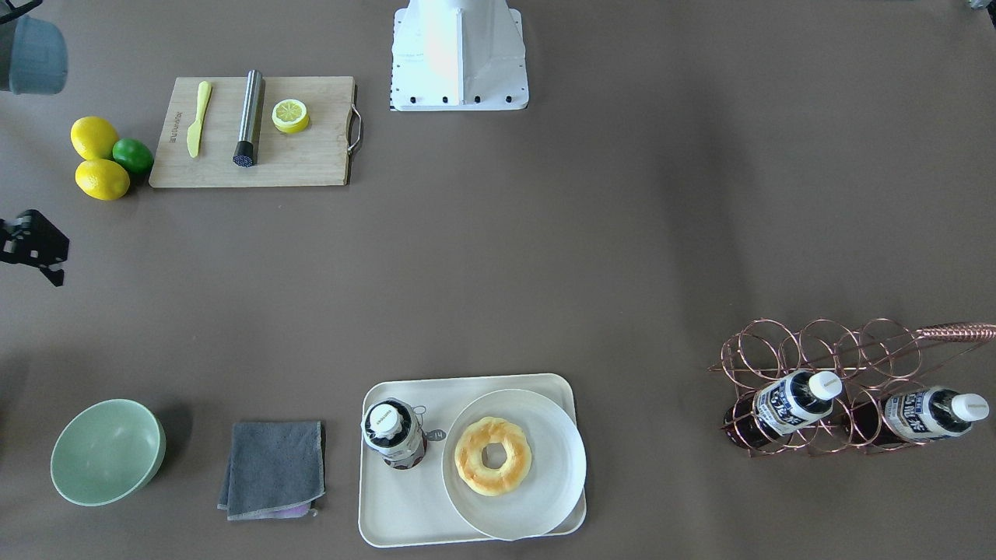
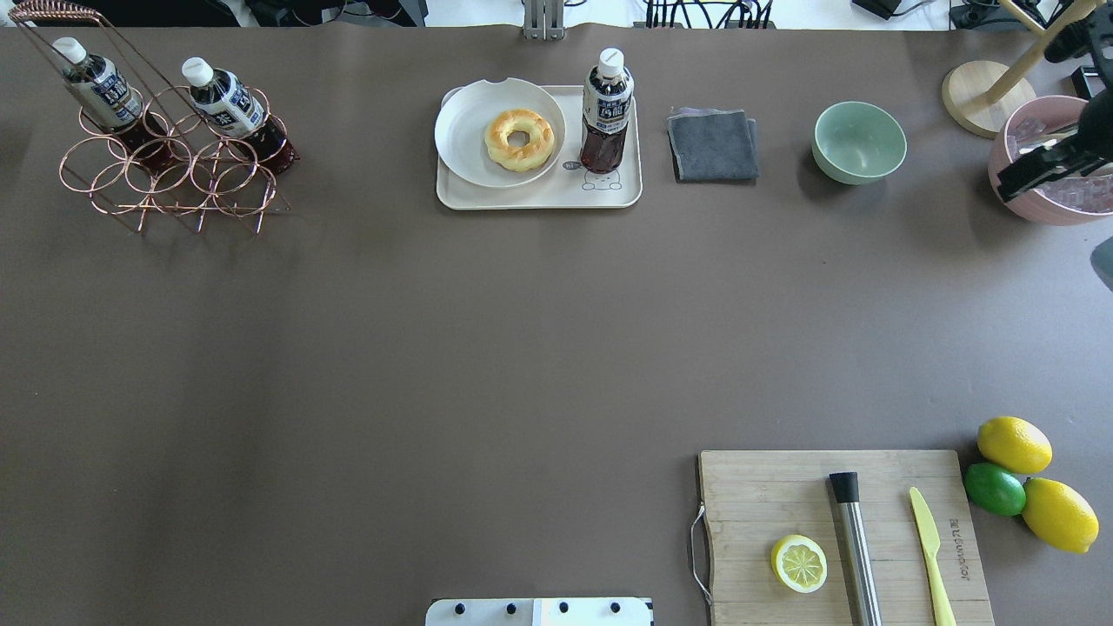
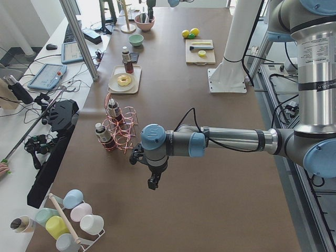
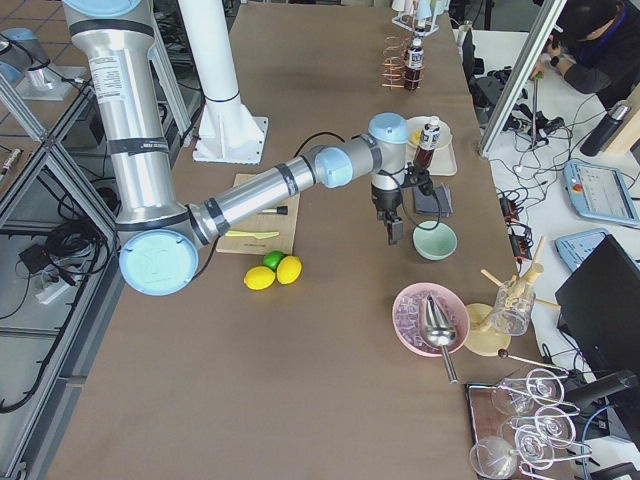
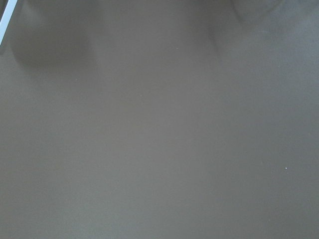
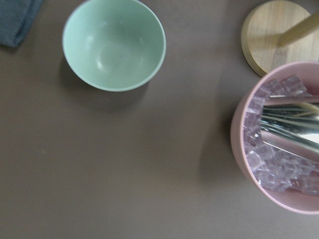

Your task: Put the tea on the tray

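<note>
A tea bottle (image 1: 394, 435) with a white cap stands upright on the cream tray (image 1: 405, 505), beside the bear drawing; it also shows in the overhead view (image 2: 606, 113) on the tray (image 2: 522, 198). Two alike bottles (image 2: 96, 83) (image 2: 228, 100) lie in a copper wire rack (image 2: 174, 174). My right gripper (image 2: 1039, 165) hovers by the pink bowl and holds nothing that I can see; I cannot tell whether its jaws are open. My left gripper (image 3: 153, 182) hangs over bare table near the rack, seen only from the side; I cannot tell whether it is open or shut.
A white plate with a doughnut (image 2: 520, 137) sits on the tray. A grey cloth (image 2: 713, 145), a green bowl (image 2: 859, 141) and a pink bowl of ice (image 6: 279, 149) lie to its right. A cutting board (image 2: 765, 496) and lemons (image 2: 1013, 443) are near the robot.
</note>
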